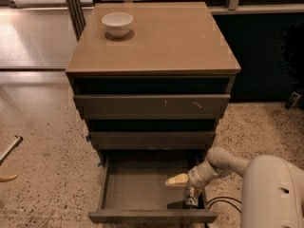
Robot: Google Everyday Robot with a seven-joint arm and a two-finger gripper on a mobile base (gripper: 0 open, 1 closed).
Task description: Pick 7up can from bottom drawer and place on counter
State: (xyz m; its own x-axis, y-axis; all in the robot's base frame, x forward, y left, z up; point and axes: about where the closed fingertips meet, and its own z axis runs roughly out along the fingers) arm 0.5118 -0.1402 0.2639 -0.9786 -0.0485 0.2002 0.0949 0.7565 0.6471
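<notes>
The bottom drawer point(137, 189) is pulled out, and its dark grey tray is open to view. The 7up can point(192, 196) stands in the drawer's front right corner, small, with a mottled green-white label. My gripper point(180, 182) reaches into the drawer from the right and hangs just above and left of the can, with the cream wrist right over it. The tan counter point(161, 42) tops the cabinet above.
A white bowl point(118, 23) sits at the counter's back left. The two upper drawers point(152, 107) stand slightly out. My white arm body point(273, 194) fills the lower right. A black cable point(221, 203) lies on the speckled floor beside the drawer.
</notes>
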